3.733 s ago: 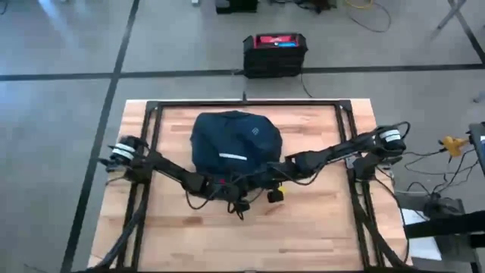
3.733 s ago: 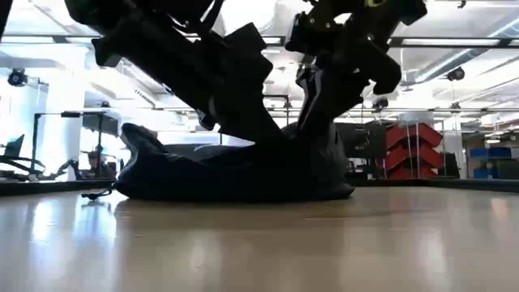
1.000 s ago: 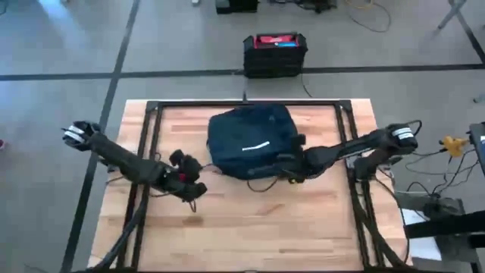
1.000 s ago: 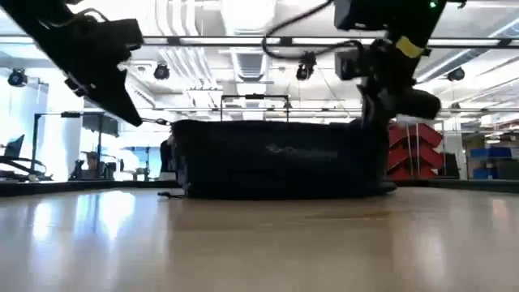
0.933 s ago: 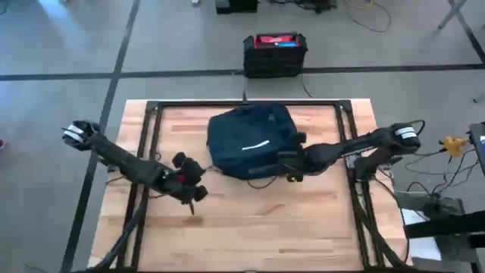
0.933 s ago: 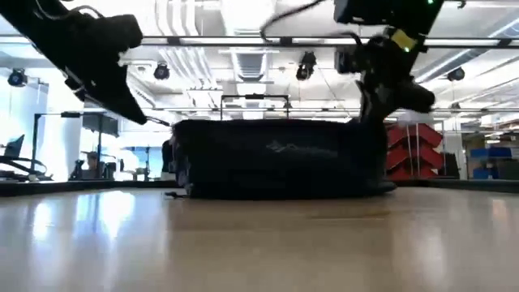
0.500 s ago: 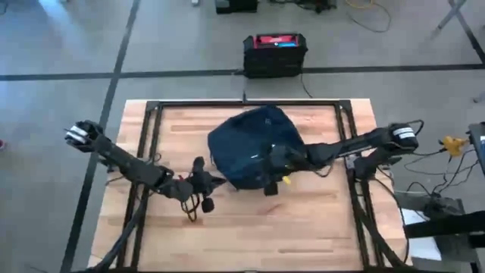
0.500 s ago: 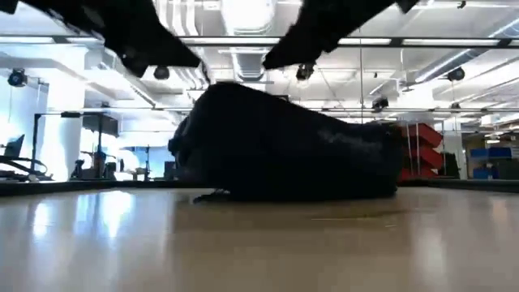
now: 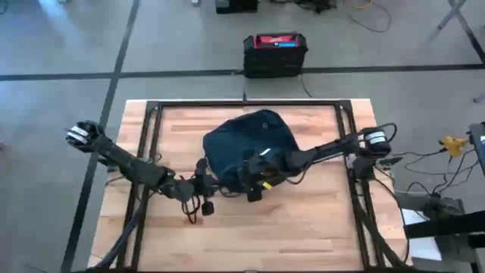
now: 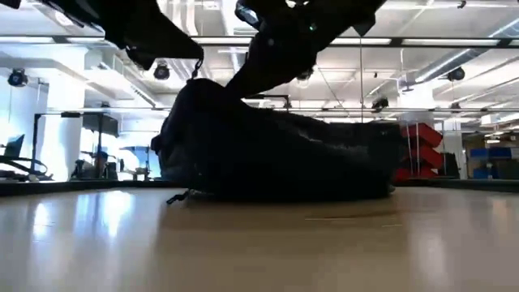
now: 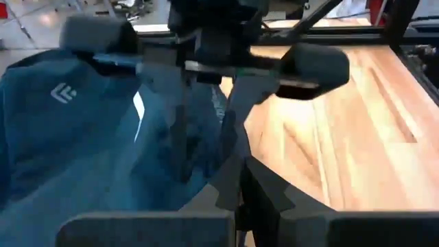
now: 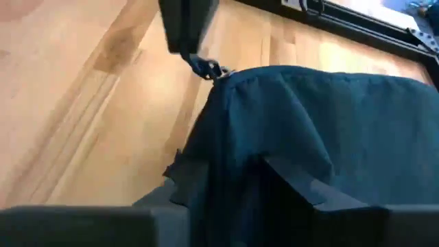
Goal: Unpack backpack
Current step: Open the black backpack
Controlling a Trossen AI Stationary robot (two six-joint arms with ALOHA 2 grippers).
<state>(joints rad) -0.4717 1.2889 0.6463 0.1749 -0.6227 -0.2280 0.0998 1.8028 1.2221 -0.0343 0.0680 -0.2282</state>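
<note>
The dark navy backpack (image 9: 246, 140) sits mid-table with its underside on the wood; in the low view the backpack (image 10: 276, 154) humps up at its left end. My left gripper (image 9: 204, 180) is shut at the bag's near-left corner, seen from the right wrist as dark fingers (image 12: 188, 27). My right gripper (image 9: 254, 176) reaches over the bag's near side from the right, its fingers (image 11: 182, 137) sunk into the fabric. Whatever is inside the bag is hidden. My left gripper pinches a small metal zipper pull (image 12: 208, 68) at the backpack's near-left corner between its fingertips. It comes from the table's left, slanting slightly down. The corner of cloth below the pull is drawn up into a peak. My right gripper is closing on a bunched fold of the backpack's top fabric (image 12: 233, 161) near its near edge, a finger on either side. It comes from the table's right, slanting down. Creases run out from the fold, and the bag's base stays on the table.
A black frame rail (image 9: 246, 104) runs round the wooden tabletop (image 9: 303, 227), whose near half lies bare. A rigid black box with a red top (image 9: 275, 53) stands on the floor beyond the far edge. Cables hang off the table's right side.
My right gripper has gone across the bag toward the table's left and near edge and tipped forward. My left gripper has swung up from pointing down and moved right to the bag's corner. The backpack has changed from a flat, level block to a hump raised at its left end.
</note>
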